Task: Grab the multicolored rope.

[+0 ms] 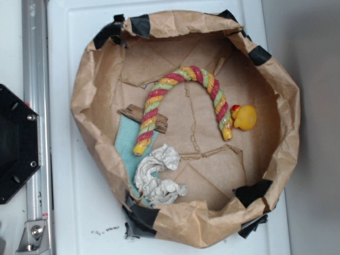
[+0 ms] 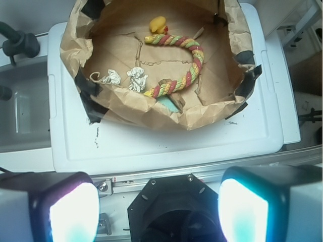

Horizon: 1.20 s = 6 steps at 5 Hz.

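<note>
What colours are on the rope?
The rope is striped red-pink, yellow and light green; the exterior view shows it best.

Paper basin on white counter: arched rope, duck touching one end, crumpled paper. Jaws wide apart in foreground, glowing pads.

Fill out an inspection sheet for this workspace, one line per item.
Surface: white platform carrying a brown paper basin patched with black tape.
Job's things: multicolored rope arched on the basin floor, ungripped.
Clutter: yellow duck by one rope end; crumpled white paper; wood scrap and teal patch under the other end.
Grippers: gripper open, fingers lit, far back from the basin.
Cables: dark cable at the wrist view's right edge.
Surroundings: metal rail, black base plate.
</note>
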{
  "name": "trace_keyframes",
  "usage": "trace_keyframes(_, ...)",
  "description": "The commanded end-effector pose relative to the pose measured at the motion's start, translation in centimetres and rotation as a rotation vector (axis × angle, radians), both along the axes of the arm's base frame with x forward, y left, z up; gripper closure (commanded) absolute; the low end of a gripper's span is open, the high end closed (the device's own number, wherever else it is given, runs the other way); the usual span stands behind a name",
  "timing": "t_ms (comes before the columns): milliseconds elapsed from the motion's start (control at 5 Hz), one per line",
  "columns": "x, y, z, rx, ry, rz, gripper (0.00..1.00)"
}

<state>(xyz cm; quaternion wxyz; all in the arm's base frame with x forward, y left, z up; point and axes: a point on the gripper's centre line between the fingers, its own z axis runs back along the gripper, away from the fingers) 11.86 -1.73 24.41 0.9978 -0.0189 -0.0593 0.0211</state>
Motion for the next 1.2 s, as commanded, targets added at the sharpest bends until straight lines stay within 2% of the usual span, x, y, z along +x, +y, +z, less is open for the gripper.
trace_keyframes(0,0.0,0.0,0.0,0.000,0.000,0.000,0.00)
trace_keyframes(200,5.0,1.3,-2.2,0.085,-0.021,-0.072,0.00)
trace_keyframes(400,9.4,3.7,-5.0,0.167,-0.052,-0.119,0.00)
trace_keyframes(600,13.1,5.2,-8.4,0.200,-0.056,-0.234,0.00)
trace_keyframes(800,14.4,3.5,-12.6,0.194,-0.037,-0.488,0.00)
trace_keyframes(1000,16.0,2.9,-15.9,0.185,-0.010,-0.646,0.00)
